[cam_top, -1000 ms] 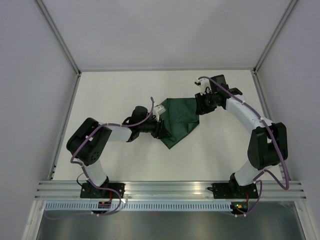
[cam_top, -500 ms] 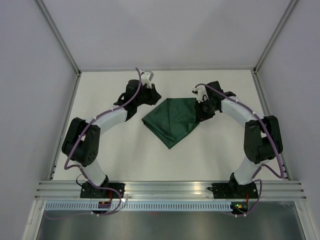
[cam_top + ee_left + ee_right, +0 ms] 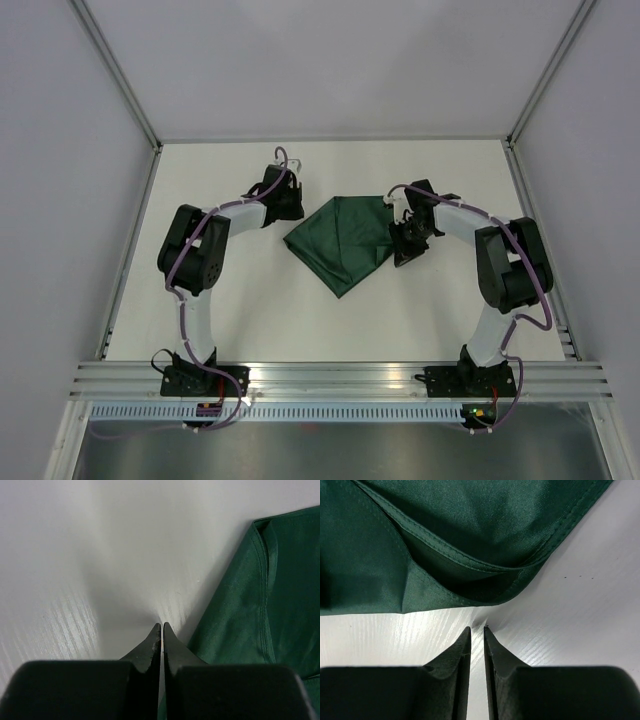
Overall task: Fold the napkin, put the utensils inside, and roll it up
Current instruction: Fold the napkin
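Observation:
The dark green napkin [image 3: 340,238] lies folded flat on the white table, one point aimed at the arms. My left gripper [image 3: 292,205] sits low at the napkin's left edge, shut with nothing in it. In the left wrist view its tips [image 3: 161,625] meet over bare table, with the napkin [image 3: 260,605] just to their right. My right gripper [image 3: 403,252] is at the napkin's right corner. There its jaws [image 3: 477,628] stand a narrow gap apart over bare table, just short of the hemmed, doubled napkin corner [image 3: 470,545]. No utensils are in view.
The white table [image 3: 250,310] is fenced by a metal frame with grey walls on three sides. A rail [image 3: 340,380] at the near edge carries both arm bases. Purple cables run along both arms.
The left gripper left the napkin's left edge, swung to the back left, then came down beside the napkin and shut. The right gripper moved nearer along the napkin's right side, its jaws narrowing.

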`<action>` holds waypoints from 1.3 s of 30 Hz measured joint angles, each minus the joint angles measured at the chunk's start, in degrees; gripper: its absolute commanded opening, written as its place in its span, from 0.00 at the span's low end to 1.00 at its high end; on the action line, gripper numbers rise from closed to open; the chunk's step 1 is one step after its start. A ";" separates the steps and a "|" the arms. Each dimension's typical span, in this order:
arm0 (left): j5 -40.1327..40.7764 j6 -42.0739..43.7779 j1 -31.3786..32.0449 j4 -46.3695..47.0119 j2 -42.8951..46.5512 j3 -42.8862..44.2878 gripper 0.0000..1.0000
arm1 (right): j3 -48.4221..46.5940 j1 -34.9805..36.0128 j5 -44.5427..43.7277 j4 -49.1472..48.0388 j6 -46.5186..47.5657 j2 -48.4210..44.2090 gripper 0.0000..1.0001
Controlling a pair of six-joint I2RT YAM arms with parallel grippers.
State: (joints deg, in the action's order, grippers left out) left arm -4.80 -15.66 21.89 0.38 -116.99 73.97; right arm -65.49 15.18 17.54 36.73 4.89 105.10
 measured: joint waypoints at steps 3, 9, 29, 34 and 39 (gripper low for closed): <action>-0.24 -0.55 0.00 -0.28 -0.13 -0.15 0.04 | -0.04 -0.02 0.20 -0.09 -0.48 0.28 0.21; -0.81 -2.49 -0.02 2.60 0.44 -3.06 0.03 | -2.40 -0.02 1.07 0.20 -1.49 2.34 0.21; -1.99 -12.44 0.15 17.16 12.15 -25.05 0.02 | -18.58 0.00 1.01 0.76 -2.12 13.62 0.22; -1.88 -15.08 1.36 20.22 15.21 -30.36 0.02 | -23.89 0.04 0.04 0.94 -1.90 16.96 0.22; -1.70 -17.57 2.80 23.10 18.67 -35.95 0.02 | -28.17 0.07 -0.72 0.96 -1.64 19.63 0.22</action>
State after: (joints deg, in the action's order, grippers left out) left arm -6.50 -33.23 24.69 23.49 -98.32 38.02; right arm -93.67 15.25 16.82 37.69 3.25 124.73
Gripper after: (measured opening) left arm 0.025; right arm 0.218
